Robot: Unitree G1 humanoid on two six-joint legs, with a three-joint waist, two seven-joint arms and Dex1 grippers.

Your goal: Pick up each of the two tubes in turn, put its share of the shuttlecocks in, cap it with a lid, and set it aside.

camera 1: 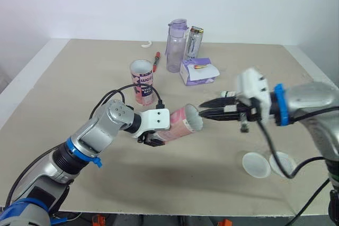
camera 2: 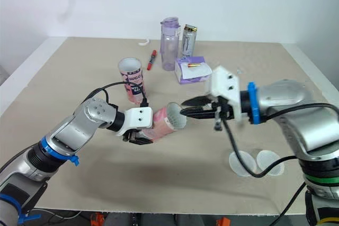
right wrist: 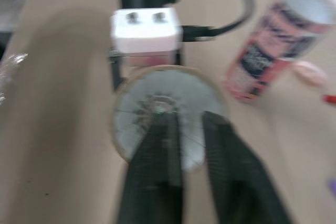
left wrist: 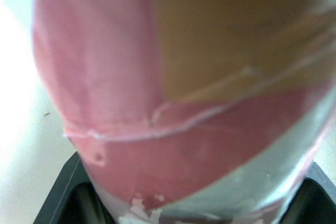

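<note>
Left gripper (camera 1: 153, 139) clenched on tube (camera 1: 183, 123), held sideways, mouth facing right. Right gripper (camera 1: 207, 114) at mouth, fingers slightly parted. Shuttlecock (right wrist: 137, 109) inside. Two lids (camera 1: 255, 163) near right.

The left hand (left wrist: 194, 211) clamps a pink tube (left wrist: 173, 103) between its black fingers (left wrist: 60, 198).

i hold a pink-and-white cardboard tube (camera 1: 183, 123) in my left gripper (camera 1: 153, 139). it lies on its side above the table, its open mouth turned toward my right arm. just inside that mouth sits a white feathered shuttlecock (right wrist: 157, 109), skirt facing outward. a second pink tube with dark lettering (camera 1: 142, 82) stands upright and open on the table behind it. a round white plastic lid (camera 1: 255, 164) and its twin lid (camera 1: 283, 163) lie flat side by side, front right.
</note>
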